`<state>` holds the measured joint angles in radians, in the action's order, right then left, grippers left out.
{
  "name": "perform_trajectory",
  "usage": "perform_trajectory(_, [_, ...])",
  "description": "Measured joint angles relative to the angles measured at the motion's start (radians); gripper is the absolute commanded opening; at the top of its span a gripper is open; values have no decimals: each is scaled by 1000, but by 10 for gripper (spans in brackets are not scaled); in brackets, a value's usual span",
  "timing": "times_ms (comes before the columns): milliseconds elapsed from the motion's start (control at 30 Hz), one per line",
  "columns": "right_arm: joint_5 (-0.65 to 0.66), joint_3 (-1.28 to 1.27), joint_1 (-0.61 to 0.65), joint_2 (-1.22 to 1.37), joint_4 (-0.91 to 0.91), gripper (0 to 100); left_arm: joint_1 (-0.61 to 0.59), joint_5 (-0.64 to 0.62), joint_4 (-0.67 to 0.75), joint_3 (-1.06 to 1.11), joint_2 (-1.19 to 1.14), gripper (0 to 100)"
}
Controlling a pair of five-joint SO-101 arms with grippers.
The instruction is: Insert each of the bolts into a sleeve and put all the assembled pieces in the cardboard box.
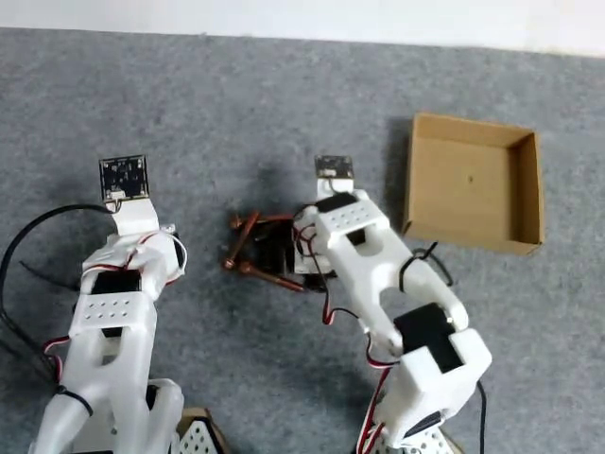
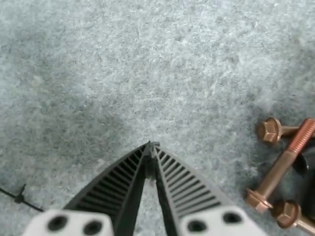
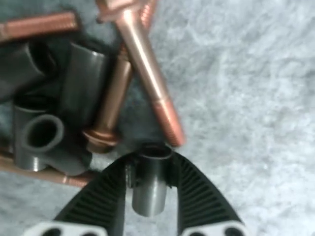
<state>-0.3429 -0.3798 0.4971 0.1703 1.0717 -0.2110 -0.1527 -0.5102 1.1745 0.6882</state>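
My right gripper (image 3: 150,158) is shut on a dark grey sleeve (image 3: 149,183), which stands lengthwise between the fingers with its open end toward the pile. Just past it lie copper bolts (image 3: 145,69) crossed over each other, and several more dark sleeves (image 3: 82,83) beside them. In the high view the right arm (image 1: 359,251) hangs over this pile of bolts (image 1: 240,242) and sleeves (image 1: 274,252). My left gripper (image 2: 150,146) is shut on nothing, low over bare carpet, with three bolts (image 2: 282,168) off to one side. The cardboard box (image 1: 523,184) sits open to the right of the pile.
Grey carpet (image 1: 236,113) covers the table. The left arm (image 1: 113,303) stands to the left of the pile. A black cable (image 1: 24,236) loops at the left edge. Open carpet lies between the pile and the box.
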Motion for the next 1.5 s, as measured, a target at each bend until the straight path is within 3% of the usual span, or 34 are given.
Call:
perform_trajectory(333, [83,17,-8,-52,31,5,0,0,0,0,0,11])
perform_trajectory(467, [84,-69,-32,-218,11,5,0,0,0,0,0,11])
perform_trajectory(667, [124,-302,-110,-506,-169,5,0,0,0,0,0,11])
perform_trajectory(1000, [192,-658,-123,-901,-436,5,0,0,2,18,0,11])
perform_trajectory(1267, [198,-825,-132,-1192,-494,5,0,0,3,18,0,11])
perform_trajectory(1500, [198,-922,-244,-1386,-494,5,0,0,3,18,0,11])
